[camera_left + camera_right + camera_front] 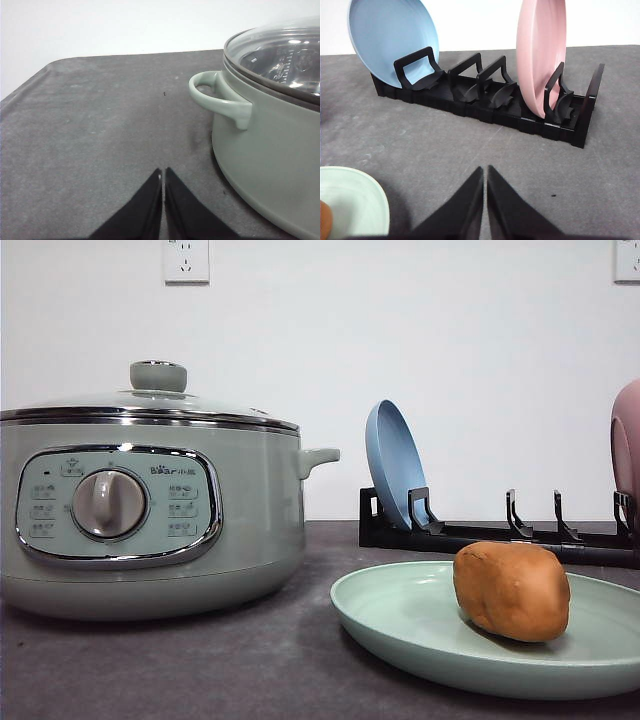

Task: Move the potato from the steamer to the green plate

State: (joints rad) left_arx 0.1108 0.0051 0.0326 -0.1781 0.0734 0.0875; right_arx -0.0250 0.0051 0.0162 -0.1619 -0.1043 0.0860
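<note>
Sitting lidded at the left, the steamer [150,510] is done with; the potato [511,591] already rests on the green plate [400,625] at right, so backing away cleanly is what counts. Left gripper [163,172] and right gripper [485,170] have jaws pressed together, empty, low over the grey table [200,660] before a white wall [450,340].

A black slotted plastic dish rack [485,102] sits on the dark grey tabletop [200,660] — a round blue plate [395,42] upright at one end, a pink plate [540,55] near the other.
</note>
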